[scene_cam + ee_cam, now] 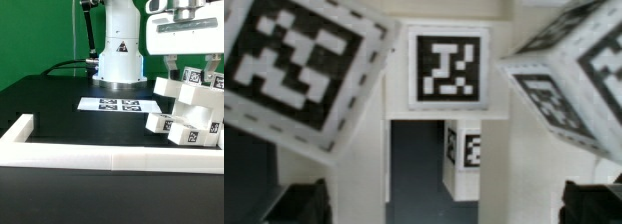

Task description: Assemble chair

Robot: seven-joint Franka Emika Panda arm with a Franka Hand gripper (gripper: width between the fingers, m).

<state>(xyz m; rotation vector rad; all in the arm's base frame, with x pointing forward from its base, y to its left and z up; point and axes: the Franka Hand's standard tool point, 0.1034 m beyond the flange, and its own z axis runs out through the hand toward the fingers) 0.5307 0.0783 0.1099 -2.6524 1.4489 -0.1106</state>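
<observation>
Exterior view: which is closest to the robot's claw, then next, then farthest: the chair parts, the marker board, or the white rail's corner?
1. Chair parts: right under the claw, on the view's right.
2. Marker board: middle of the table.
3. Rail corner: far on the view's left.

The chunky white plastic chair assembly directly beneath the pincer has a smooth, faintly satin surface, and its square black-and-white tags look like flat matt prints. Seen close in the wrist view, the same white plastic parts are even and unpatterned, with the tag sharp-edged and dull. The two-finger gripper has a smooth white plastic-looking housing and light grey, metal-looking fingers with dark tip pads. Below the pincer, the black table top is matt and even. The long white border rail looks smooth and slightly glossy. The thin flat white marker board appears paper-like and matt.
</observation>
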